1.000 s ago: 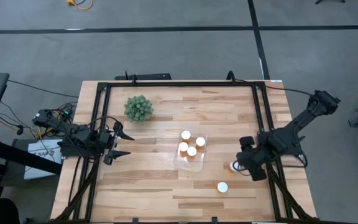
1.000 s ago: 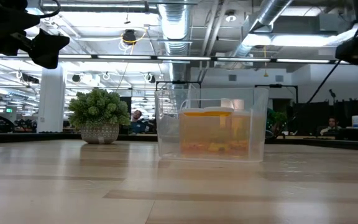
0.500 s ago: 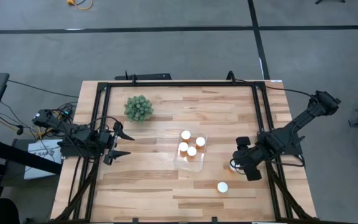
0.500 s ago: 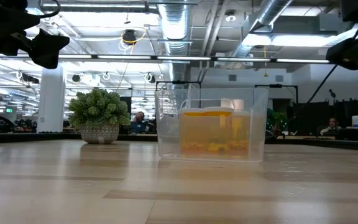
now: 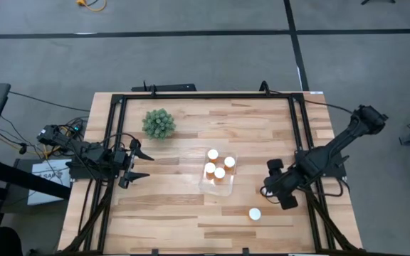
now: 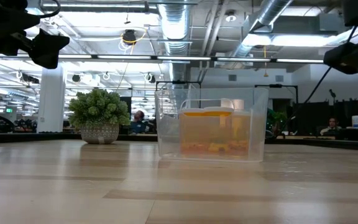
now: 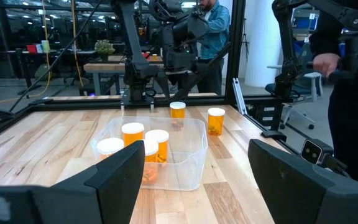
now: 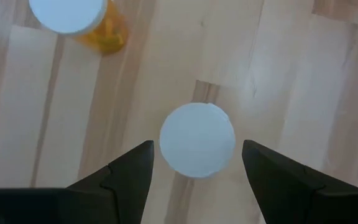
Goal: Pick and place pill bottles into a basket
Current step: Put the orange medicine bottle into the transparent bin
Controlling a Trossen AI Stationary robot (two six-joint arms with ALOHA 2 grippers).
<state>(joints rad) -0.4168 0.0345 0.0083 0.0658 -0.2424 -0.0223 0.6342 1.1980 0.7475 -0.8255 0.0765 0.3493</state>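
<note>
The right gripper hangs directly above an upright pill bottle, looking straight down on its round white cap, with its fingers spread wide on either side and not touching it; that stance suits a descent to close on the bottle's sides. In the high view this gripper sits at about 4 o'clock from the table's centre and covers that bottle. A second loose bottle stands on the bare wood near 5 o'clock, just beside the gripper, and shows in the right wrist view as well.

The basket lies at the middle of the table, well within reach of the right arm, and already holds four capped bottles standing upright close together. So two remain outside, judging by the count.

The left gripper waits at 9 o'clock by the table's edge, its fingers wide apart and empty, pointing toward the basket and clear of the right arm's path. The green plant stands at 11 o'clock, well apart from the bottles and the basket
</note>
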